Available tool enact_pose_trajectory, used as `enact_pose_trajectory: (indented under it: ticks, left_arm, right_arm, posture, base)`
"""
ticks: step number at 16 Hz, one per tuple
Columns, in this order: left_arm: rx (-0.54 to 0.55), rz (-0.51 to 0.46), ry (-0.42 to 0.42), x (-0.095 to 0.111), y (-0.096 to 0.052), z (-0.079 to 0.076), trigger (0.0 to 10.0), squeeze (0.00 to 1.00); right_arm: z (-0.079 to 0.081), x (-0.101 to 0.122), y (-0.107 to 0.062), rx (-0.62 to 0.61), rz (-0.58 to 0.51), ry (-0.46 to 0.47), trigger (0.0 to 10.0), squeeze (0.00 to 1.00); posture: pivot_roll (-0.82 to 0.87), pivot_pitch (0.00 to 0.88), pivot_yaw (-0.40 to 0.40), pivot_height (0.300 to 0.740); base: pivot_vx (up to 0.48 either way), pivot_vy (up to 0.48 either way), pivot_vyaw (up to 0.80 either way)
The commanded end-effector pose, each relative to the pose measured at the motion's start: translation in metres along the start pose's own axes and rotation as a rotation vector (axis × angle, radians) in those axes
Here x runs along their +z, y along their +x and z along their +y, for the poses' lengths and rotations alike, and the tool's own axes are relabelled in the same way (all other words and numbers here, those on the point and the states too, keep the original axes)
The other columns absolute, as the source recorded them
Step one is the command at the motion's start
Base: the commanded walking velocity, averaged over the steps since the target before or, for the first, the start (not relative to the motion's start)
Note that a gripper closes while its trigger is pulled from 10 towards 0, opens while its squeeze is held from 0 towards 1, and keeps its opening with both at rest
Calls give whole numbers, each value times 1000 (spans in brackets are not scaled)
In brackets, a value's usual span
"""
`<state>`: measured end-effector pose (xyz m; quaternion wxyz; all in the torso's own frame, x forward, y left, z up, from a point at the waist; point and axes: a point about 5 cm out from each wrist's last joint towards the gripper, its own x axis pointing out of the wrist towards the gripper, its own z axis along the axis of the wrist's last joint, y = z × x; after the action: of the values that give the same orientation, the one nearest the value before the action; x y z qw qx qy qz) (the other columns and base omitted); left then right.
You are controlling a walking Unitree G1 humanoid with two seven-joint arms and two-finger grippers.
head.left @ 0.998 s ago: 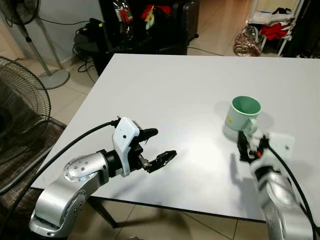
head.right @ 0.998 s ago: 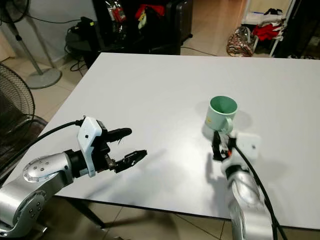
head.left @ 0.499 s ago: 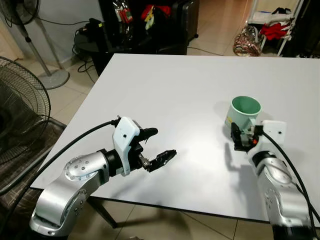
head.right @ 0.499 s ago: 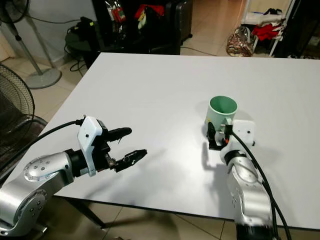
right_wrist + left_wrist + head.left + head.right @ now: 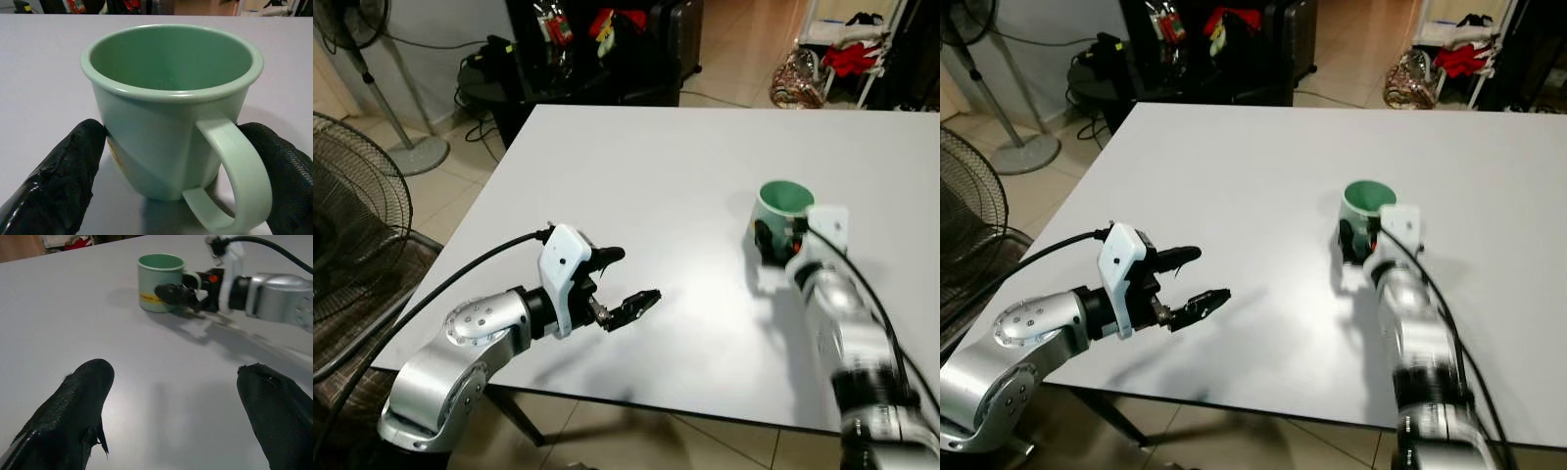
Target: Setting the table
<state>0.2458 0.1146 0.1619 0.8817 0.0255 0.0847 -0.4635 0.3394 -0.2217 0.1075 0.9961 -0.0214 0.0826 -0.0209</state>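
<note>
A pale green mug point(image 5: 781, 201) stands upright on the white table point(image 5: 636, 166), right of centre. My right gripper point(image 5: 775, 238) is open with one black finger on each side of the mug. In the right wrist view the fingers point(image 5: 73, 171) flank the mug point(image 5: 161, 98), and its handle points toward the camera beside one finger. My left gripper point(image 5: 632, 276) hovers open over the table's near left part, well apart from the mug, with nothing between its fingers. The left wrist view shows the mug point(image 5: 157, 281) and the right arm beyond.
A large fan point(image 5: 352, 225) stands by the table's left side. A fan base point(image 5: 416, 152) and dark furniture point(image 5: 597, 49) lie past the far edge. A bag point(image 5: 798, 83) sits on the floor at the back right. The table's near edge runs just under both arms.
My right gripper has moved forward from the near side until its fingers straddle the mug. The mug sits slightly further away and to the left. The left gripper has barely moved.
</note>
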Motion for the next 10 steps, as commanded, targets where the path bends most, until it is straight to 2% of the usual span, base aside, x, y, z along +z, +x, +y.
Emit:
enact_pose_trajectory:
  ticks: [1, 2, 5, 8, 10]
  left_arm:
    - [7, 1, 14, 1, -2, 1, 10000, 0]
    - [7, 1, 14, 1, -2, 1, 10000, 0]
    - [16, -6, 16, 3, -3, 1, 10000, 0]
    - [11, -41, -4, 6, -6, -4, 10000, 0]
    - [30, -59, -21, 9, -9, -4, 10000, 0]
  right_arm:
    - [1, 2, 5, 13, -2, -12, 10000, 325]
    - [0, 7, 11, 8, -4, -26, 10000, 220]
    - [0, 14, 16, 15, -36, -21, 10000, 133]
    - [-2, 16, 3, 27, -118, 8, 10000, 12]
    - [-3, 18, -20, 31, -175, 25, 10000, 0]
  posture:
    - [-25, 58, 104, 740]
    - [-22, 57, 102, 740]
    - [-21, 48, 87, 740]
    - [-32, 40, 88, 740]
    - [-46, 28, 95, 740]
  base:
    - [0, 0, 0]
    - [0, 0, 0]
    - [0, 0, 0]
    - [0, 0, 0]
    - [0, 0, 0]
